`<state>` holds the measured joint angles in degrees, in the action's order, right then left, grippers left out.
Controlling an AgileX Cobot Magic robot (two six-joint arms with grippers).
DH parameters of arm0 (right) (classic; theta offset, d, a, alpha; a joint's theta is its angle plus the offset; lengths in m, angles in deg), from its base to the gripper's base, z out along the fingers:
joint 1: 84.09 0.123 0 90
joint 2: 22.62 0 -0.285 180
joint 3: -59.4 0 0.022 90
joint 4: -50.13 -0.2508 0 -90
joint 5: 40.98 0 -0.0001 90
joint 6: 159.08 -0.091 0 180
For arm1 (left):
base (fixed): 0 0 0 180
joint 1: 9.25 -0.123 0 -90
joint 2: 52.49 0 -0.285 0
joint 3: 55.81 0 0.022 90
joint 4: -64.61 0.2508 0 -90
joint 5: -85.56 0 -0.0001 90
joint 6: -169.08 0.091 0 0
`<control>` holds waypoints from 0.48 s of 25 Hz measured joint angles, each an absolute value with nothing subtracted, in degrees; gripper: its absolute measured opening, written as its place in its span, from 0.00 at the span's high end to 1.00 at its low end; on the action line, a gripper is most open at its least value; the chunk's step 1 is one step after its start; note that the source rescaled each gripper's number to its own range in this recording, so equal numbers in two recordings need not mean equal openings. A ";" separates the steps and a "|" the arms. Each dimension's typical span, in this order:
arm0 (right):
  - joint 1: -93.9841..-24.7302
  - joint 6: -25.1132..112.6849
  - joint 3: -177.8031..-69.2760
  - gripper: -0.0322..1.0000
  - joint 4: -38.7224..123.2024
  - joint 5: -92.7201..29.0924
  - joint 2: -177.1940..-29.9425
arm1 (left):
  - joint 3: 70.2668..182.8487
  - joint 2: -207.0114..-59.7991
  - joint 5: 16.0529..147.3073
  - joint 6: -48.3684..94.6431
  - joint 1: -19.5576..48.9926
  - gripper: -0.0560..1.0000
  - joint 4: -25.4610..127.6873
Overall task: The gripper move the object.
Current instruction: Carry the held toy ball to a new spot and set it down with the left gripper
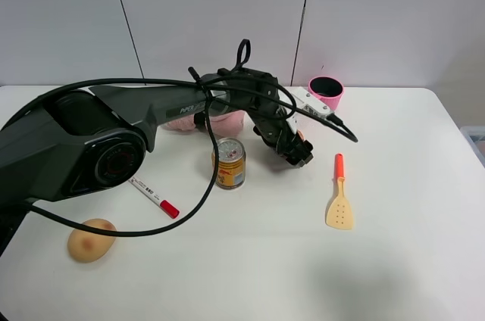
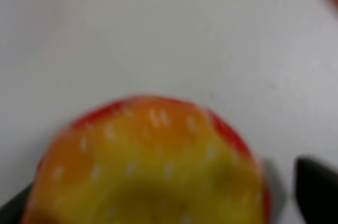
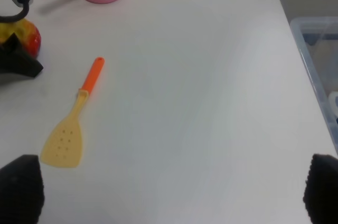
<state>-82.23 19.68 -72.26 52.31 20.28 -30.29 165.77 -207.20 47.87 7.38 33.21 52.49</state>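
Left gripper straddling toy fruit, fingers either side, grip unclear from blur. Fruit at 2 o'clock of can. Right gripper spread wide, empty.

Lettering on the arm, can and marker is too small to read.

red-yellow toy fruit — pale flecks, pink pot, yellow spatula — orange handle
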 joint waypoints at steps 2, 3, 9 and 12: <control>-82.23 19.68 -72.26 0.00 52.31 20.28 -30.29 | 165.77 -207.20 47.87 7.43 33.21 0.21 52.00; -82.23 19.68 -72.26 0.00 52.31 20.28 -30.29 | 165.77 -207.20 47.87 7.43 33.21 0.14 51.73; -82.23 19.68 -72.26 0.00 52.31 20.28 -30.29 | 165.82 -207.20 47.92 7.48 33.40 0.02 51.59; -82.23 19.68 -72.26 0.00 52.31 20.28 -30.29 | 165.82 -207.20 47.97 7.48 33.65 0.02 51.59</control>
